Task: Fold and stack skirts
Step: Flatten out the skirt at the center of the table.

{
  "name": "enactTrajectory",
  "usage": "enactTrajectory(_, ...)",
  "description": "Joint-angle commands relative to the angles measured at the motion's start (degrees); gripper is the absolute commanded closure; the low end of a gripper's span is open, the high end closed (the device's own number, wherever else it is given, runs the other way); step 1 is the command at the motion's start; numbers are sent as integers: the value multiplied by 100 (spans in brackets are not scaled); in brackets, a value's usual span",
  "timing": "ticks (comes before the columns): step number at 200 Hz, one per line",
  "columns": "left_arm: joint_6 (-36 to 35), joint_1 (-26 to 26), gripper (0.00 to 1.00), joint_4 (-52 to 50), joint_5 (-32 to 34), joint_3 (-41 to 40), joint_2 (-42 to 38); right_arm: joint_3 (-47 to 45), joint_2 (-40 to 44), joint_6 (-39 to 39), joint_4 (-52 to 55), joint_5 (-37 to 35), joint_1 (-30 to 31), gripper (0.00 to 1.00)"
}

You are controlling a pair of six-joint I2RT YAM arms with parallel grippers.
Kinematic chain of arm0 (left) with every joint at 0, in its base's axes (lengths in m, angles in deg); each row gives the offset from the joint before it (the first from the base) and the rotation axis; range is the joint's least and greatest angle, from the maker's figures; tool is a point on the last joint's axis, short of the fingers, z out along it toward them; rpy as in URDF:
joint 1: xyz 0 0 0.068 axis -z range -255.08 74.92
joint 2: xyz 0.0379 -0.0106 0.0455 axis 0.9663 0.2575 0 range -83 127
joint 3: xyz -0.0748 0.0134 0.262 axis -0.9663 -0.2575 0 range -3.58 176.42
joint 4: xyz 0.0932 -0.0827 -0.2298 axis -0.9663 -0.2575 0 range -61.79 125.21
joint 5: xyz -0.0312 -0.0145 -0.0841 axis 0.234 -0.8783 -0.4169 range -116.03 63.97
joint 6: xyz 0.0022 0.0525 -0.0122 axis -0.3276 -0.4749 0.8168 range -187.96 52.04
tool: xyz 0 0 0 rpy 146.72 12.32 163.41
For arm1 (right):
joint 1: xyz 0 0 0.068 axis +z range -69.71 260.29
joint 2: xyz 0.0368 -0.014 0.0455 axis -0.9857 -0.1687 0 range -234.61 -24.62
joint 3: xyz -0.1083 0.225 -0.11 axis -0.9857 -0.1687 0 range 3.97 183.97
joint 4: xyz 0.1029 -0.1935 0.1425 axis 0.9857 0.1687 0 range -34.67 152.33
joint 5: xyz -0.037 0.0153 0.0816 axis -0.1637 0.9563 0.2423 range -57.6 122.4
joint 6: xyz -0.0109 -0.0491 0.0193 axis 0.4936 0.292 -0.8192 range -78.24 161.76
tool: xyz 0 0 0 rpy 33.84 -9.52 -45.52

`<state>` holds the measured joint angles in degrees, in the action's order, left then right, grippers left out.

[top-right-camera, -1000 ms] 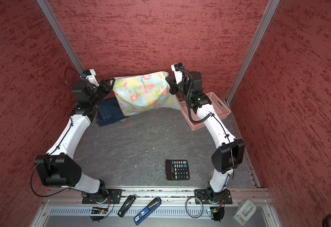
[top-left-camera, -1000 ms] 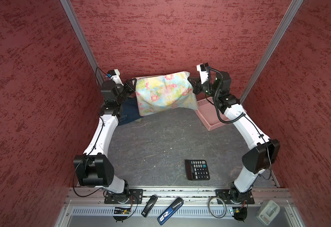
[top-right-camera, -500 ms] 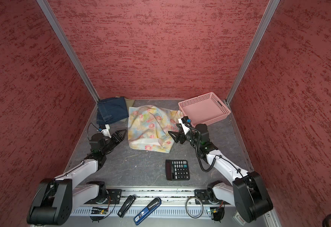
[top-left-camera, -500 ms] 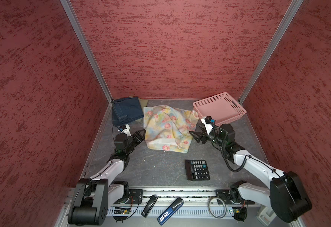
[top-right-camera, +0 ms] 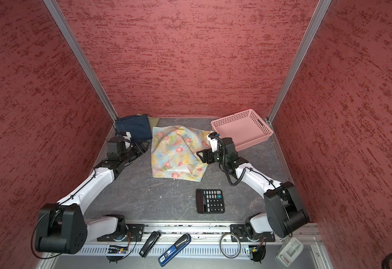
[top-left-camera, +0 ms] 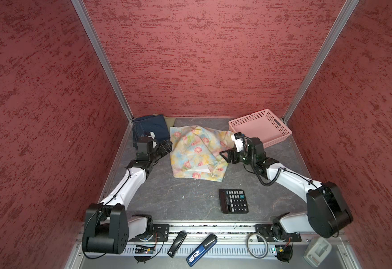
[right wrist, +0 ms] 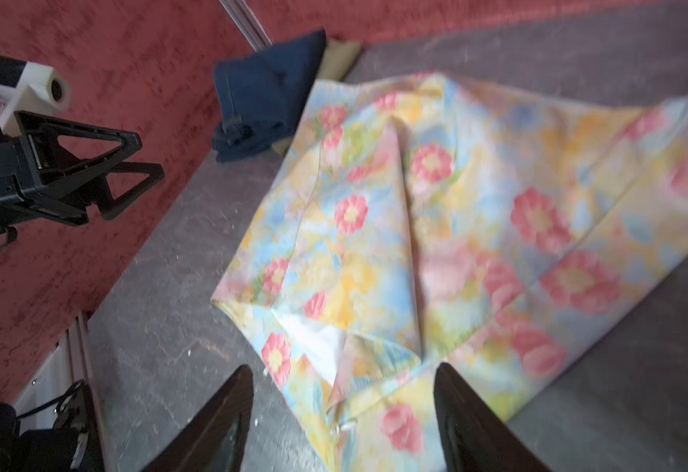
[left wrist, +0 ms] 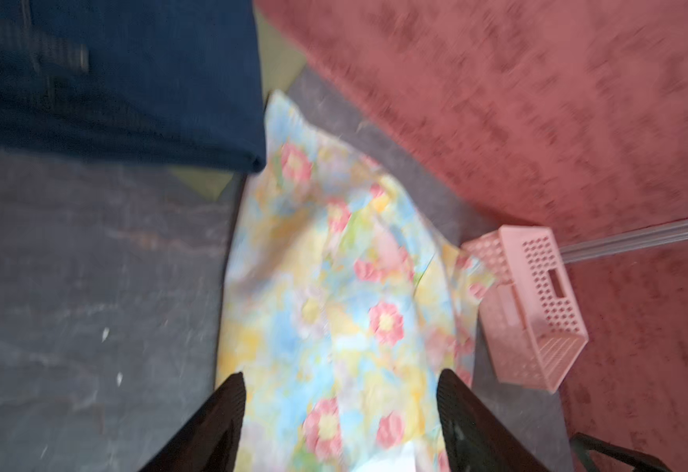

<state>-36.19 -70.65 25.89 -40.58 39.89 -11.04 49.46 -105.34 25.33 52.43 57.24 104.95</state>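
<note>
Between the two grippers, on the grey table [top-left-camera: 178, 193], lies the floral skirt [top-left-camera: 197, 153]. It is pastel yellow and blue with pink flowers. It is rumpled, with a raised crease through its middle and a patch of white underside turned up at its near edge.

Neither gripper holds it. The left gripper [top-left-camera: 167, 147] has its jaws apart with nothing between them. In the left wrist view the cloth spreads out just ahead of the two dark fingers [left wrist: 224, 412]. The right gripper [top-left-camera: 224, 155] likewise stands spread and empty, and in the right wrist view the skirt's turned-up patch sits right ahead of the gap.

Beyond the left jaws and off to one side, the denim skirt [top-left-camera: 153, 125] lies folded in the far corner. It rests on top of the olive skirt [top-left-camera: 170, 121], of which only a strip shows past the denim's edge. The floral skirt's border runs just beside the denim.

Off to the far side of the right jaws stands the pink basket [top-left-camera: 276, 137]. The floral skirt's far corner reaches its near corner, though whether they touch cannot be told. A calculator [top-left-camera: 233, 201] lies well apart from both jaws, nearer the arm bases.
</note>
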Motion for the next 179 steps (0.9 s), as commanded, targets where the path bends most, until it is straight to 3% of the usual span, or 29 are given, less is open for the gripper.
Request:
enactTrajectory(1,-831,482,34,-1636,147,348,161,-225,132,-184,495,-332,90,29)
enactTrajectory(16,-1212,993,36,-2119,683,572,342,-447,220,-262,326,-361,87,29)
enactTrajectory(72,-1159,2426,37,-2685,2886,676,863,-714,432,-300,-198,-428,90,27)
enactTrajectory(115,-691,2740,33,-2931,3559,650,947,-983,549,-322,-668,-377,99,27)
enactTrajectory(179,-560,3156,34,-3860,4134,1505,2235,-1437,981,-177,-1055,-543,111,26)
